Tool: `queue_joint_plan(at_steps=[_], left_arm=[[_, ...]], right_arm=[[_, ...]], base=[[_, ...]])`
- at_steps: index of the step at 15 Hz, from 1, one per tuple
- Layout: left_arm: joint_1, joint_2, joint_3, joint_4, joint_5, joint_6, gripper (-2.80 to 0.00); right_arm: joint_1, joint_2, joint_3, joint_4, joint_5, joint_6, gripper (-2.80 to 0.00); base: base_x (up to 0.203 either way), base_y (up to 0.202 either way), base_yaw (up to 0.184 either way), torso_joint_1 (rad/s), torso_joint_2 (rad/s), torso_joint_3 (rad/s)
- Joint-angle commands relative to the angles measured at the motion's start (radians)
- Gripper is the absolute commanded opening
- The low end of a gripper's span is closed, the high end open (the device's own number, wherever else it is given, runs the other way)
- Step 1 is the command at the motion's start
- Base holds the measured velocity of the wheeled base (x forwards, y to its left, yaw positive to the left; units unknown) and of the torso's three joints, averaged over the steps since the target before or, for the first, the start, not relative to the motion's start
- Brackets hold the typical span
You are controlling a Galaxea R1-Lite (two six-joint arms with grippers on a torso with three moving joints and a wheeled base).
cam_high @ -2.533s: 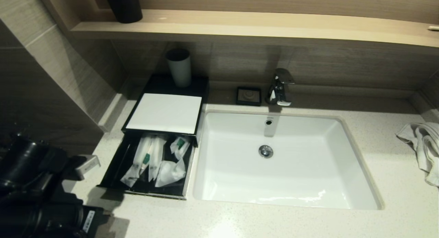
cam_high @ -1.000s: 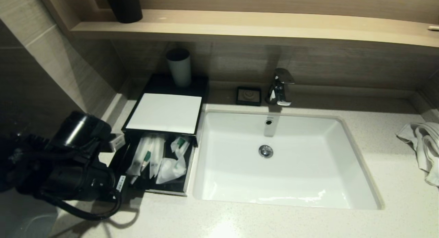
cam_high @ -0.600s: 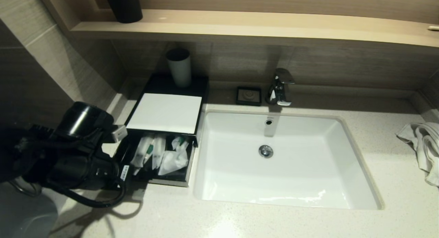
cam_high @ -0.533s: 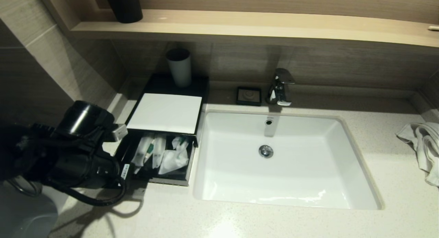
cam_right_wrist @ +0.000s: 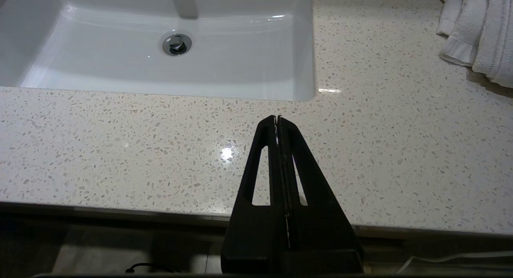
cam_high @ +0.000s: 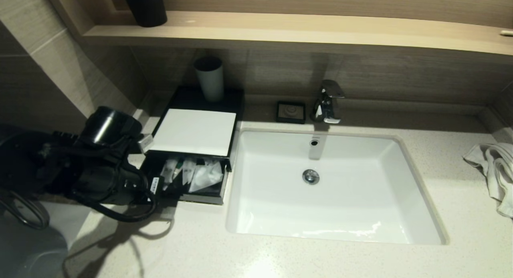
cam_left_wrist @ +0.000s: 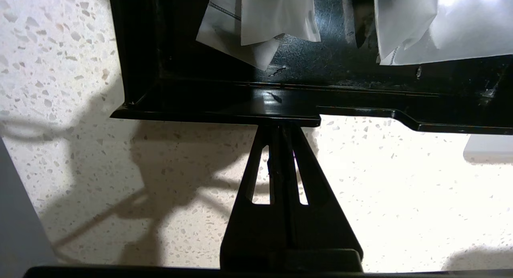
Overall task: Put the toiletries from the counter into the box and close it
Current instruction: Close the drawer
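Black fingers [cam_left_wrist: 280,127] of the left gripper [cam_high: 154,190] are pressed together, holding nothing, tips butting the drawer's [cam_high: 200,198] front lip near its left corner. Drawer is sliding in under that push: compared with moments ago, noticeably less of it is showing in front of the box [cam_high: 195,130], and its front edge is sitting further back on the counter [cam_high: 280,258]. Toiletries [cam_high: 194,174] are all lying inside the drawer, now partly tucked beneath the white top panel; none are showing loose on the counter. Judgement: loading looks done, closing is well underway, and a short strip of drawer is left to go. One packet is riding high near the opening and may catch. Right gripper [cam_right_wrist: 277,118] is parked at the counter's near edge, fingers together, empty. Sink [cam_high: 417,198] and towel [cam_high: 495,170] are lying beyond, uninvolved.
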Motion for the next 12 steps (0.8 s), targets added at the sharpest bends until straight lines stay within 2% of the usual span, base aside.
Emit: queue_joint_plan(at_steps=[1, 4, 8, 12], left_arm=[[0.002, 0.029, -0.025, 0.0, 0.0, -0.002, -2.8], [0.003, 0.058, -0.055, 0.0, 0.001, -0.002, -2.8], [0.006, 0.104, -0.082, -0.036, 0.068, -0.018, -2.8], [0.006, 0.12, -0.115, -0.044, 0.068, -0.019, -2.8]], right_arm=[[-0.002, 0.0, 0.0, 0.0, 0.0, 0.0, -2.8], [0.0, 0.0, 0.0, -0.001, 0.0, 0.001, -2.8], [0.0, 0.0, 0.0, 0.0, 0.0, 0.001, -2.8], [0.0, 0.0, 0.0, 0.0, 0.0, 0.001, -2.8]], base=[[0.0, 0.0, 0.0, 0.0, 0.0, 0.0], [0.0, 0.0, 0.0, 0.0, 0.0, 0.0], [0.0, 0.0, 0.0, 0.0, 0.0, 0.0], [0.0, 0.0, 0.0, 0.0, 0.0, 0.0]])
